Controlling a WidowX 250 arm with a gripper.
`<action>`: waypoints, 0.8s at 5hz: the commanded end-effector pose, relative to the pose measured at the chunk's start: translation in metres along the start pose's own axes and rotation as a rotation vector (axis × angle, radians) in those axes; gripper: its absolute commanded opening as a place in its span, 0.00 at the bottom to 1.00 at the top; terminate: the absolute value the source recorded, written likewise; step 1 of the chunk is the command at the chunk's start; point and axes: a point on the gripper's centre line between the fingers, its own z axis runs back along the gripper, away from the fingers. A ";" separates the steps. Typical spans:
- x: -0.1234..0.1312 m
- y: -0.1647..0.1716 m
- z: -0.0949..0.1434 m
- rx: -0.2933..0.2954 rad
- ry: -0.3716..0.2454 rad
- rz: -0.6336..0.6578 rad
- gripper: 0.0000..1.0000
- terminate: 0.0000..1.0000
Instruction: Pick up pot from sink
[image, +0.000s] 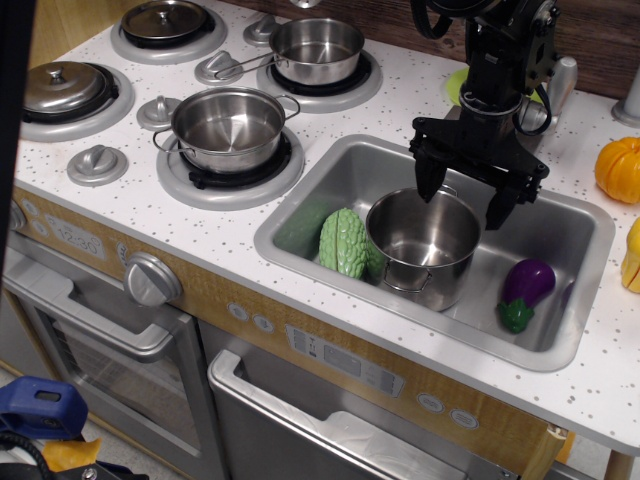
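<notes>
The pot (423, 244) is a deep shiny steel cylinder with small wire loop handles. It stands upright in the middle of the sink (300, 215), a wide silver basin with a raised rim. My black gripper (461, 204) hangs open just above the pot's far rim, slightly to its right. One fingertip (426, 190) is over the far left part of the rim, the other (495, 218) is beyond the right side. It holds nothing.
A green bumpy gourd (343, 242) lies against the pot's left side. A purple eggplant (525, 288) lies in the sink at the right. A faucet (545, 95) stands behind the sink. A shallower steel pot (228, 126) and a saucepan (316, 50) sit on stove burners. A pumpkin (619, 168) is at the right.
</notes>
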 end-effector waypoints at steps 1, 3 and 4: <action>0.006 -0.009 0.007 -0.014 -0.076 0.020 1.00 0.00; 0.001 -0.012 -0.013 -0.035 -0.059 0.049 1.00 0.00; -0.002 -0.009 -0.027 -0.044 -0.056 0.057 1.00 0.00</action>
